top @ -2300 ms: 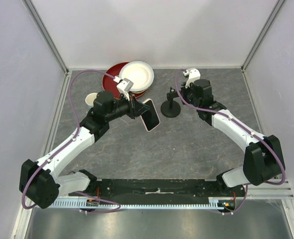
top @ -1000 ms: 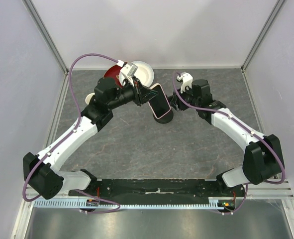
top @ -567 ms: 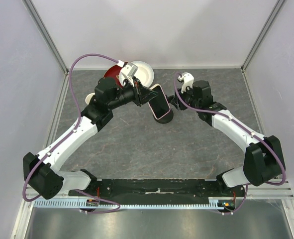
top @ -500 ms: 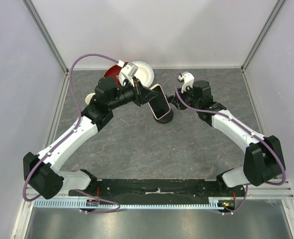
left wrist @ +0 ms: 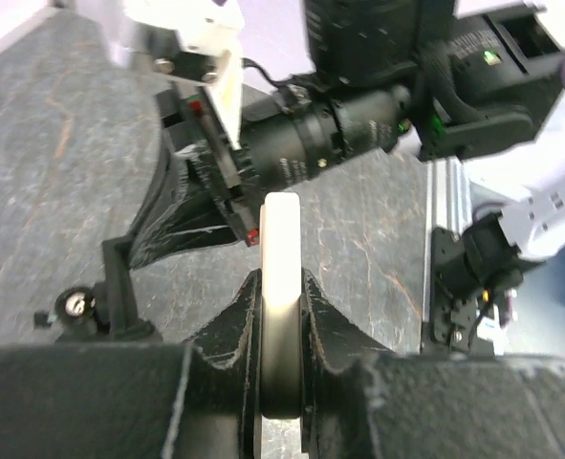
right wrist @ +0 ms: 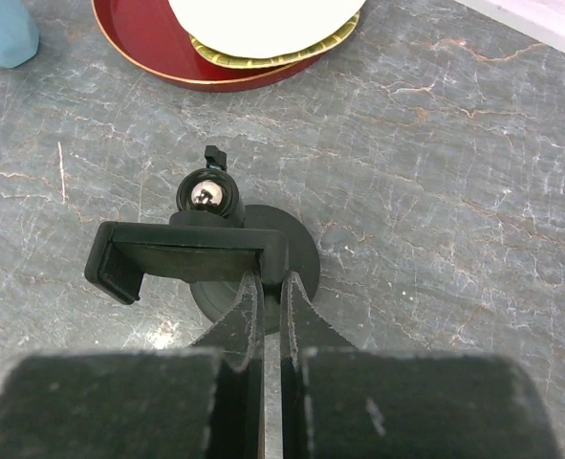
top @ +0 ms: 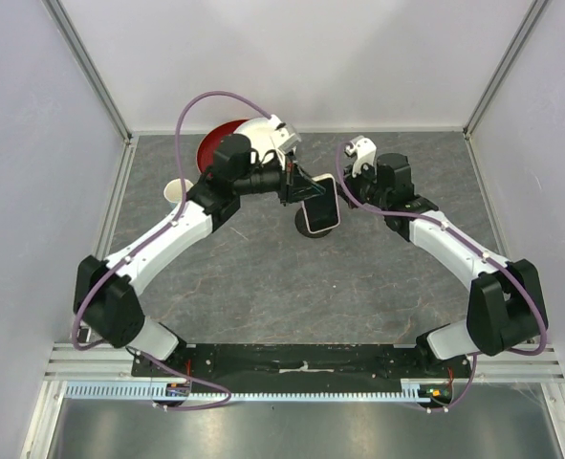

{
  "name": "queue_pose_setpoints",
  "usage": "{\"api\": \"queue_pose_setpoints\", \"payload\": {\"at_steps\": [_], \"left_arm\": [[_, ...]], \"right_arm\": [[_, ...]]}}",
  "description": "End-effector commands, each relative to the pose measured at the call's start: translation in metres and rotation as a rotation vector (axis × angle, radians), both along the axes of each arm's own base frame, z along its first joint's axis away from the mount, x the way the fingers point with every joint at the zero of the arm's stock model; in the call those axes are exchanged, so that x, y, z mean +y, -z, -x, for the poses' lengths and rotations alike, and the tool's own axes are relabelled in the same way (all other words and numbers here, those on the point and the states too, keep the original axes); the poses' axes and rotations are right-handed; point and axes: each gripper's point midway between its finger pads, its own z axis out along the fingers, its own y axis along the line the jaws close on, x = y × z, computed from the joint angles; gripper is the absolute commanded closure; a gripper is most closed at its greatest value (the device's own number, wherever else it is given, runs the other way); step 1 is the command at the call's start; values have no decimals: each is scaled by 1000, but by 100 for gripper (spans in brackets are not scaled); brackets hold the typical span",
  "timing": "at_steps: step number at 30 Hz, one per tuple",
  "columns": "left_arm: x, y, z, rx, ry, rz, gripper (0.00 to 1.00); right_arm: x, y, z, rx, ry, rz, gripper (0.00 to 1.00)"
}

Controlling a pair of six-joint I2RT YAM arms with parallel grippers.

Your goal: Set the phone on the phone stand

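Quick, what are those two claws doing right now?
Left gripper: closed, holding the phone by its faces.
Right gripper: closed at the top bracket of the phone stand; actual grip cannot be told.

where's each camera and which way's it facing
Top external: above, behind the bases, looking down at the table; both arms show.
Left wrist: on the left arm, looking along its fingers gripping the phone.
Right wrist: on the right arm, looking down its fingers at the phone stand.
Top and right wrist share the plates.
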Motion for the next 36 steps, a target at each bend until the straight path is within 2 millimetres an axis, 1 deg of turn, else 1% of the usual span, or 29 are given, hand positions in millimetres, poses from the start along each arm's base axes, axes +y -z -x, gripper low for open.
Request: {"api": "queue_pose_setpoints", "payload": {"at_steps": [1, 2, 3, 5, 6, 7, 8, 9, 11, 15, 16, 17, 18, 19, 21, 22, 23, 25, 32, 33, 35, 36], "left_arm": [[-24, -45, 17, -294, 288, 55, 98], [-28, -33, 12, -295, 311, 29, 98], [-31, -39, 13, -322, 335, 36, 98], [-35, -34, 6, -362, 345, 22, 98], [-36, -36, 4, -389, 349, 23, 98], [-37, -36, 3, -409, 361, 21, 98], [-39, -34, 1, -457, 378, 15, 98], [-41, -32, 1, -468, 407, 17, 98], [-45, -30, 0, -495, 436, 23, 98], [-54, -30, -1, -498, 518, 53, 98], [-57, -22, -5, -479, 529, 50, 98], [-58, -19, -7, -481, 536, 49, 98], [-59, -21, -9, -486, 547, 54, 98], [-60, -12, -16, -479, 547, 49, 98], [-58, -14, -23, -489, 552, 55, 98], [-59, -9, -26, -481, 558, 55, 98], [-59, -13, -27, -491, 563, 60, 98], [-57, -11, -33, -488, 570, 60, 98], [-57, 3, -54, -480, 552, 51, 98], [-56, 8, -59, -472, 545, 46, 98], [-56, 9, -61, -471, 545, 46, 98], [-56, 13, -64, -463, 543, 44, 98]], "right_arm": [[5, -6, 3, -18, -123, -58, 100], [3, -6, 3, -15, -129, -64, 100], [4, -6, 4, -14, -149, -69, 100], [6, -7, 6, -8, -183, -85, 100], [7, -4, 5, 1, -196, -88, 100], [6, -4, 4, 1, -208, -92, 100], [10, -3, 8, 16, -244, -107, 100], [10, -3, 4, 22, -255, -111, 100], [11, 1, 4, 41, -279, -110, 100], [13, 7, 0, 58, -290, -111, 100], [12, 8, 0, 60, -286, -109, 100], [12, 9, -1, 60, -284, -108, 100], [12, 10, 0, 63, -289, -109, 100], [13, 9, 2, 61, -297, -111, 100], [14, 9, 3, 58, -304, -111, 100], [14, 9, 3, 60, -302, -110, 100], [13, 10, 2, 60, -300, -108, 100], [13, 12, 3, 62, -304, -106, 100], [13, 16, 3, 70, -301, -99, 100], [13, 17, 3, 71, -303, -99, 100], [14, 18, 4, 73, -310, -100, 100], [13, 18, 4, 75, -309, -100, 100]]}}
